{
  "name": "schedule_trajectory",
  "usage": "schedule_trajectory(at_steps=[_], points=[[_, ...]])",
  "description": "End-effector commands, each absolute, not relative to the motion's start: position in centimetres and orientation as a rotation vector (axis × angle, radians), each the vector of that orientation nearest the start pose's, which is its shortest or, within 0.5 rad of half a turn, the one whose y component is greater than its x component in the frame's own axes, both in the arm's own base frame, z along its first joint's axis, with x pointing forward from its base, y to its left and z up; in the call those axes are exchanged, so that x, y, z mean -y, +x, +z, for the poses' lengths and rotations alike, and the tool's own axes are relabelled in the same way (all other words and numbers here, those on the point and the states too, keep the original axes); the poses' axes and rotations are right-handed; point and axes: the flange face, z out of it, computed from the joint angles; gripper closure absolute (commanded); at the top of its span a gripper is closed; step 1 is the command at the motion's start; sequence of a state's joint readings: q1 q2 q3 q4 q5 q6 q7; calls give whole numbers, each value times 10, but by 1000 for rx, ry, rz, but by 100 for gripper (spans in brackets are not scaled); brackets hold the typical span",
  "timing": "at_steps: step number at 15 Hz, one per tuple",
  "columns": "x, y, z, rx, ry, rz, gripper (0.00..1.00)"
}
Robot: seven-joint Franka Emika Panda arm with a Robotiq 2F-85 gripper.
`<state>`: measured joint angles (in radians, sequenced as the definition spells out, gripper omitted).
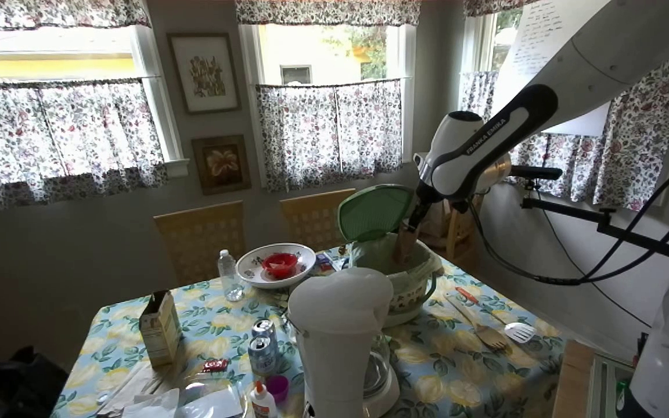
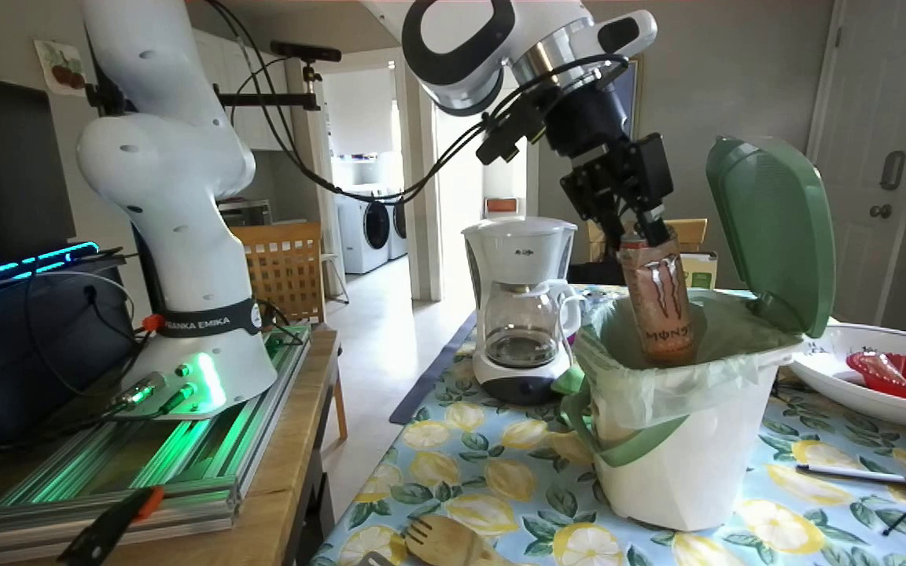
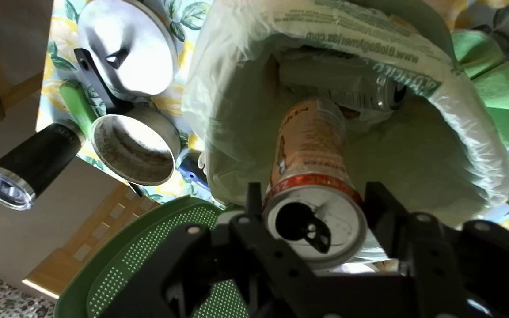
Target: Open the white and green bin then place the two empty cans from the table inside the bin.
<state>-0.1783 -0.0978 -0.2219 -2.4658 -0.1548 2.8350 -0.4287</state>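
Observation:
The white and green bin (image 2: 681,472) stands on the floral table (image 2: 516,436) with its green lid (image 2: 771,228) tipped up and a pale bag lining its mouth. My gripper (image 2: 640,236) is shut on the top end of a peach-orange can (image 2: 661,314), which hangs tilted, its lower part inside the bin's mouth. In the wrist view the fingers (image 3: 254,198) flank the can's red rim, and its opened top faces the camera. A silver can (image 3: 334,81) lies on its side in the bag beyond it. The held can hides part of the bag's bottom.
Two silver-blue cans (image 1: 262,354) stand on the table by a white coffee maker (image 1: 340,325). A white bowl (image 1: 253,276) with a red bowl (image 1: 280,265) inside sits near the bin. A saucepan (image 3: 135,150) and black tumbler (image 3: 33,163) show in the wrist view.

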Motion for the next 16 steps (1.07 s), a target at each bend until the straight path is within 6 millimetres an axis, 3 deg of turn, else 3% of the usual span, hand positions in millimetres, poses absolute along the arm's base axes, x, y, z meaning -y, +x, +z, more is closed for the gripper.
schedule_trajectory(at_steps=[1, 4, 16], points=[[190, 477, 377, 263, -3297, -692, 14], [189, 478, 378, 270, -3297, -696, 0], [176, 474, 380, 166, -3270, -637, 0]])
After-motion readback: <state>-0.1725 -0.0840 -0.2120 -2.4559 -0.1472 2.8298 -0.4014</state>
